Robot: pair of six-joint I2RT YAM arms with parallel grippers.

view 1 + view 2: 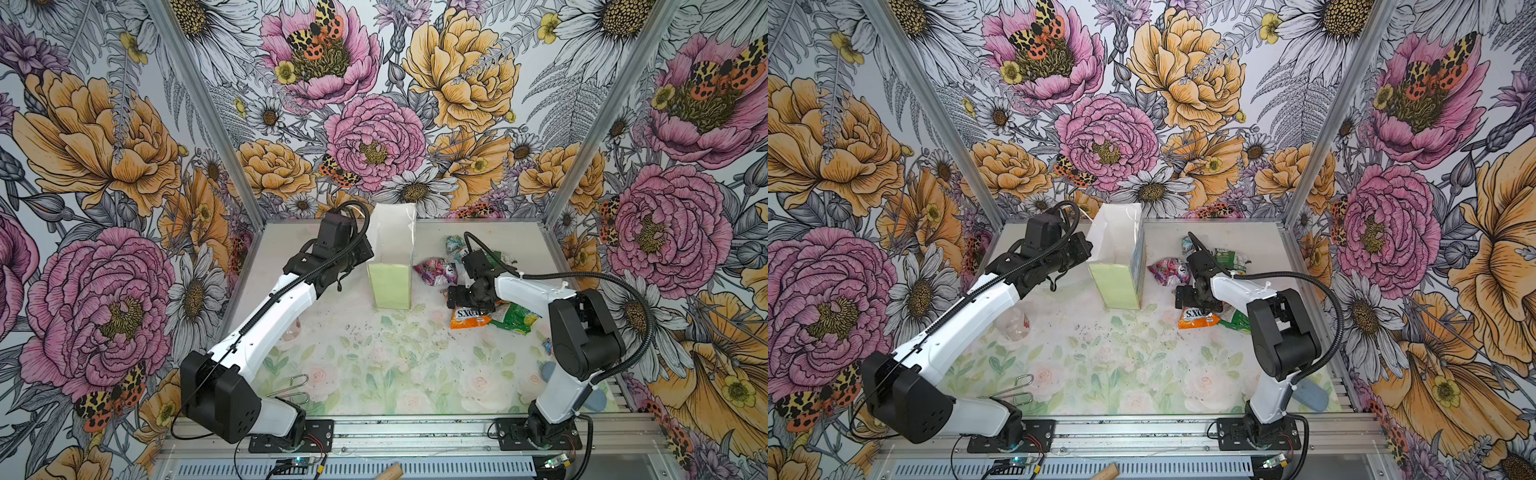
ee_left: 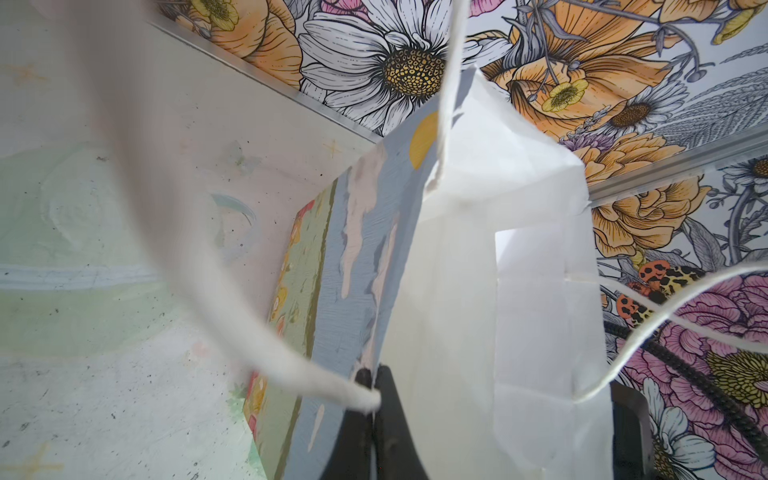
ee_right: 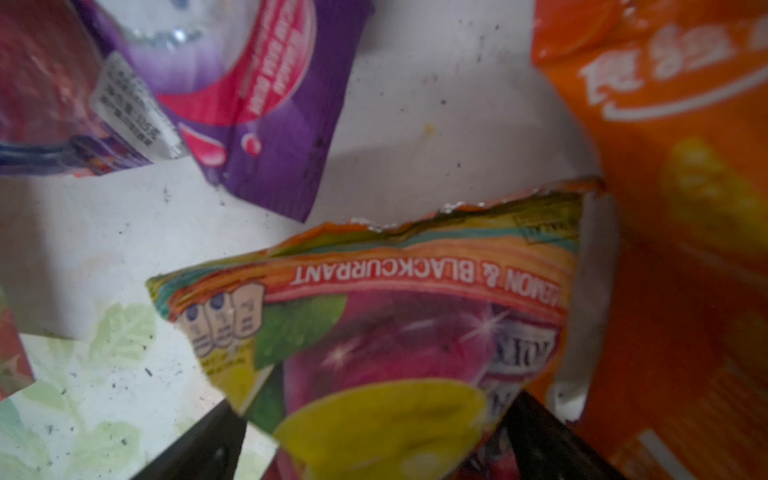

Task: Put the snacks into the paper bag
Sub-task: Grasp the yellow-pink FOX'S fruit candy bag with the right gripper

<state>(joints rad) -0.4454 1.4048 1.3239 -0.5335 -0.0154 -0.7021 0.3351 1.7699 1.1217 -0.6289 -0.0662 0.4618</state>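
The lemon-and-blackcurrant packet (image 3: pixel 395 324) lies on the table (image 3: pixel 415 104), on the side of the bag (image 1: pixel 390 286) where the right arm works. It looks light, crinkly and slippery, and soft enough to buckle, so the middle of its body seems a safer hold than the torn edge. The right gripper (image 3: pixel 376 405) straddles it, jaws wide apart. An orange packet (image 3: pixel 685 208) sits just beside one finger, with a purple packet (image 3: pixel 270 124) near. The left gripper (image 2: pixel 376 399) pinches the bag's wall, jaws together. The bag is tall and narrow, so the lift likely has to clear its rim.
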